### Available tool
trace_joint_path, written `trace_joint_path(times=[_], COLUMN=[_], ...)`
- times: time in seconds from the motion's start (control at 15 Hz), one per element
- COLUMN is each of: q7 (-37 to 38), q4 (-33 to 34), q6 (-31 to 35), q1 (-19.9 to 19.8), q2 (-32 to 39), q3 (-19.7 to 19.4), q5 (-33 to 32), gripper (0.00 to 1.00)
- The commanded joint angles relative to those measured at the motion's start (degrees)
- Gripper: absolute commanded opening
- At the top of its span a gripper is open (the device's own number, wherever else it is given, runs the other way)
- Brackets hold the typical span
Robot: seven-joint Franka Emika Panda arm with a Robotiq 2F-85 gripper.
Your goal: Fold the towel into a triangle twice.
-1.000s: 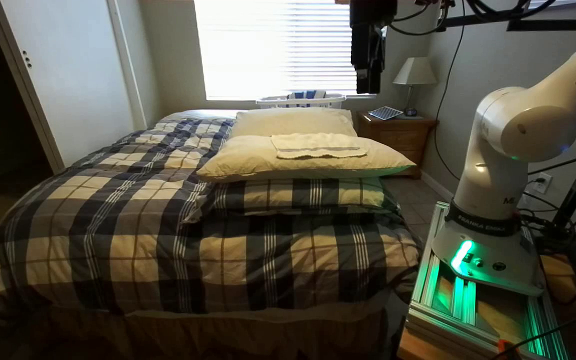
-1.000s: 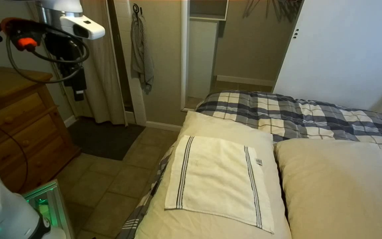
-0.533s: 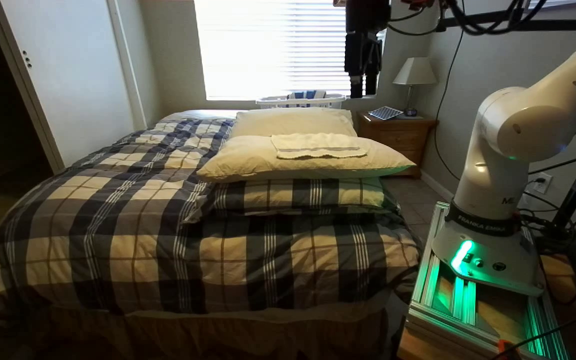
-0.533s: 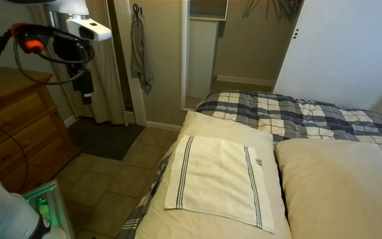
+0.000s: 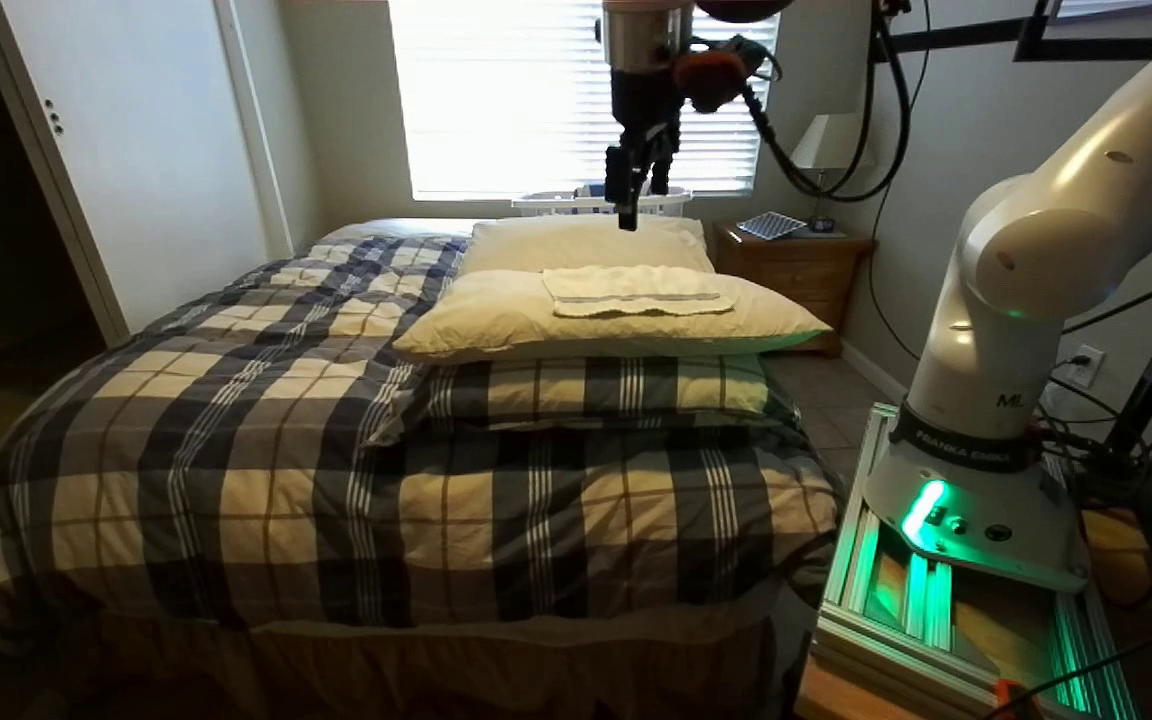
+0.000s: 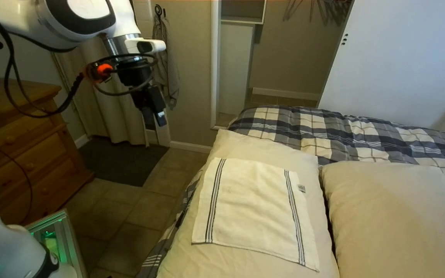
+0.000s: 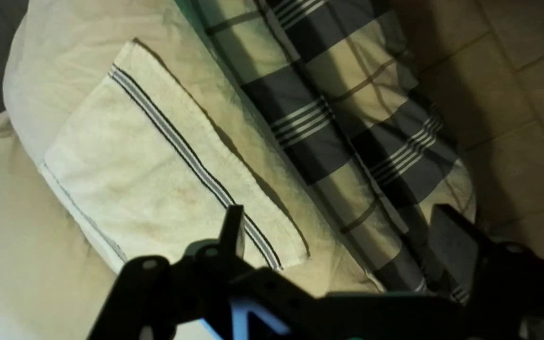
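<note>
The towel [image 6: 251,212] is a thin cream cloth with dark stripes along two edges. It lies flat, unfolded, on the near cream pillow. It also shows in an exterior view [image 5: 636,290] and in the wrist view [image 7: 149,179], where its lower part is partly covered by a finger. My gripper [image 7: 345,231] is open and empty, its two fingers wide apart. It hangs in the air above the pillow, apart from the towel. Both exterior views show it, fingers downward [image 5: 644,205], beyond the pillow's edge in that picture [image 6: 155,119].
The near pillow [image 6: 191,266] rests on a plaid pillow [image 5: 596,390] on the plaid bedspread [image 5: 286,480]. A second cream pillow [image 6: 396,220] lies beside it. A wooden nightstand with a lamp [image 5: 831,145] and a white laundry basket [image 5: 601,205] stand behind.
My gripper has moved lower and leftward in one exterior picture, and rightward toward the pillow in the other. The wrist has turned. The towel has not moved.
</note>
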Motion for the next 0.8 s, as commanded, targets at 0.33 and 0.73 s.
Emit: trace_joint_path(times=[0.33,0.73], q7=[20.6,22.4], q4=[4.6,4.6], q6=[7.1,6.4], q1=[-2.3,1.6], q2=[17.3,20.0], q3=[5.8,1.6], q5=[-24.8,-27.7], gripper=[1.00,1.00])
